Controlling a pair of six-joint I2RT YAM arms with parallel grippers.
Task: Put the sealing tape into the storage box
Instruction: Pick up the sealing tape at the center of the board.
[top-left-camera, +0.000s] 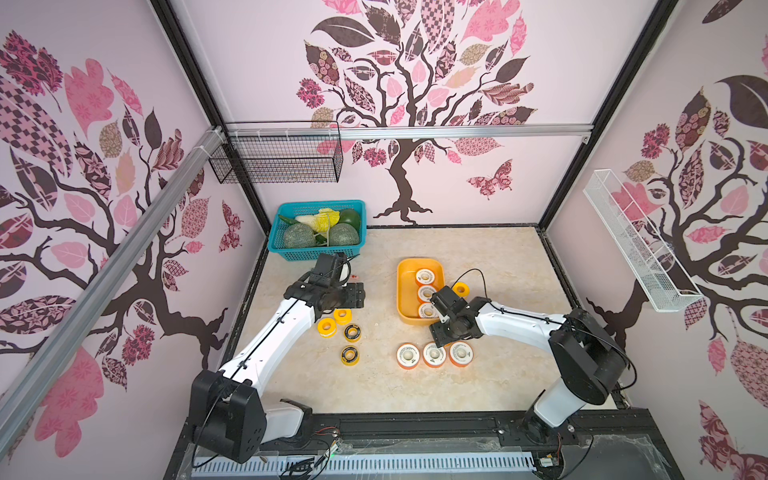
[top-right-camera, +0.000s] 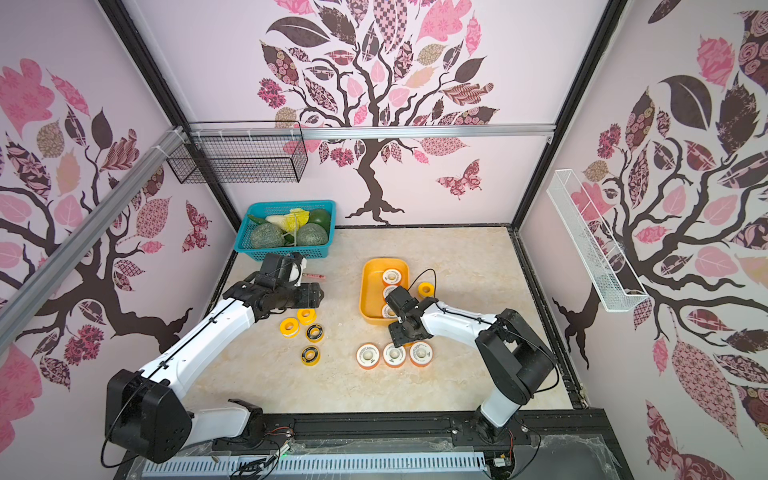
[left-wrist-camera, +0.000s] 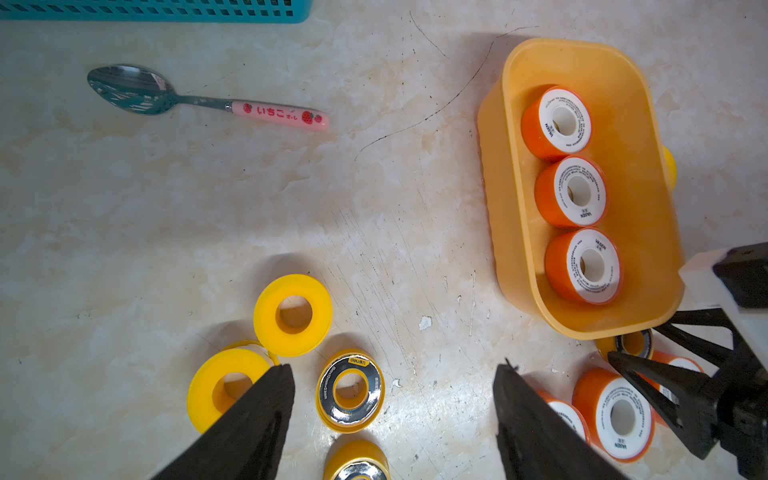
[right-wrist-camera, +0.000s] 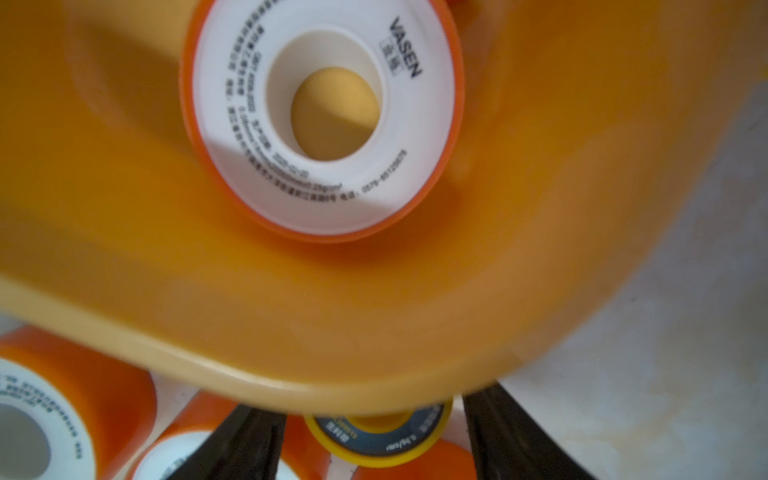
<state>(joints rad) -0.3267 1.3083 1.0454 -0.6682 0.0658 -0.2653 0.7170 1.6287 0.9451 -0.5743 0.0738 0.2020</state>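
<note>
The right gripper (right-wrist-camera: 372, 415) hangs low at the near end of the storage box (top-left-camera: 405, 291). Its jaws stand apart on either side of a small black-faced spool (right-wrist-camera: 380, 436) that lies flat on the bench (top-left-camera: 478, 257). A narrow gap shows between that spool and each finger, so nothing is clamped. The left gripper (left-wrist-camera: 394, 370) hovers wide apart and empty over the yellow spools on the left half of the bench.

The bench is pale and marbled. In its far left corner stands a teal basket (top-left-camera: 311, 250) filled with melons and leafy greens.

The storage box is yellow-orange with rounded corners. It sits near the middle of the bench, its long side running front to back. Inside it, a boxed row of orange-rimmed spools (top-left-camera: 427, 293) lies white faces up, three in line along the right wall, each touching the next. A loose row of orange-rimmed spools (top-left-camera: 434, 354), also three, lies side by side on the bench just in front of the box, beneath the right gripper.

A lone plain yellow spool (top-left-camera: 460, 288) rests just beside the box's right wall. Left of the box, two more yellow spools (top-left-camera: 327, 327) lie touching each other. Next to them are two black-faced spools (top-left-camera: 350, 355), one in front of the other.

A spoon (left-wrist-camera: 208, 102) with a pink strawberry-printed handle lies near the teal basket.
</note>
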